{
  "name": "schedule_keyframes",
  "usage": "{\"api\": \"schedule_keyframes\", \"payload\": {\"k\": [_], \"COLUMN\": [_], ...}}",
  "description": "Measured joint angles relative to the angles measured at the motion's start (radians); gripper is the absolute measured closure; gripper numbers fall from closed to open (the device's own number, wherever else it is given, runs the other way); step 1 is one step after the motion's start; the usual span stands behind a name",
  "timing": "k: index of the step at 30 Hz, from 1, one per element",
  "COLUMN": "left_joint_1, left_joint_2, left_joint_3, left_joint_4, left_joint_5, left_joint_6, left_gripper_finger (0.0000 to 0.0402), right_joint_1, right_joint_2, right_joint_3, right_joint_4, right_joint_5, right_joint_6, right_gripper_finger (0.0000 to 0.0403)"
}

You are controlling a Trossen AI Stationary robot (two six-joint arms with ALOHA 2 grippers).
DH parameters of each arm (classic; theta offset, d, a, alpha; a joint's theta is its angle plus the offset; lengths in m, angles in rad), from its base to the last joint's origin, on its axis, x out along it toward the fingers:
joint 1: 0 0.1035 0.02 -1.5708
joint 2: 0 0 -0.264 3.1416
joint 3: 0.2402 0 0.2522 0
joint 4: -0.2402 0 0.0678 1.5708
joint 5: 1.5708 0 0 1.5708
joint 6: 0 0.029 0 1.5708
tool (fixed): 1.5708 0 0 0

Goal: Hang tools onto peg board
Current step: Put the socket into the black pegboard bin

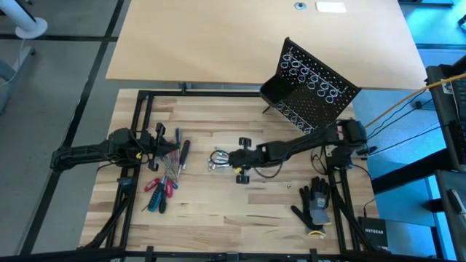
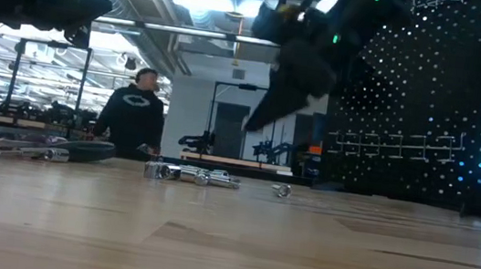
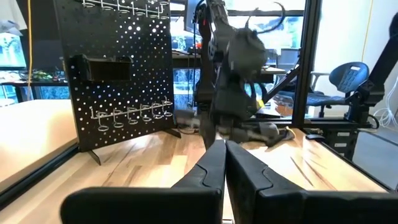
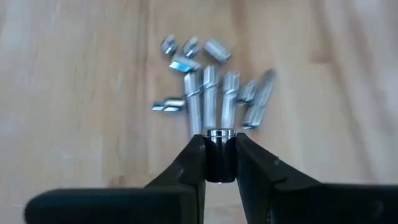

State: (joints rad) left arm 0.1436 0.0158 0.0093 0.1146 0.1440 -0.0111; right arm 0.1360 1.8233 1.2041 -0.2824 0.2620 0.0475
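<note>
Task barely started. The peg board stands at the table's far right, and its wire rings look empty in the high view. Right gripper hangs above the pile of silver bits at mid-table, its fingers clamped on 1 small dark cylindrical bit. Left gripper waits over the screwdrivers on the left, fingers pressed together, holding nothing. All other tools remain on the table, unhung.
</note>
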Motion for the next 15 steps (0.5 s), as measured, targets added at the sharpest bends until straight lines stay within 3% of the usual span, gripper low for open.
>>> {"api": "schedule_keyframes", "payload": {"k": [7, 15], "left_joint_1": [0.000, 0.000], "left_joint_2": [0.000, 0.000], "left_joint_3": [0.000, 0.000], "left_joint_4": [0.000, 0.000], "left_joint_5": [0.000, 0.000], "left_joint_6": [-0.013, -0.015], "left_gripper_finger": [0.0400, 0.0400], "right_joint_1": [0.000, 0.000], "right_joint_2": [-0.168, -0.258], "right_joint_3": [0.000, 0.001], "right_joint_4": [-0.004, 0.001], "right_joint_5": [0.187, 0.581], "right_joint_6": [0.000, 0.000], "right_gripper_finger": [0.0328, 0.0333]}}
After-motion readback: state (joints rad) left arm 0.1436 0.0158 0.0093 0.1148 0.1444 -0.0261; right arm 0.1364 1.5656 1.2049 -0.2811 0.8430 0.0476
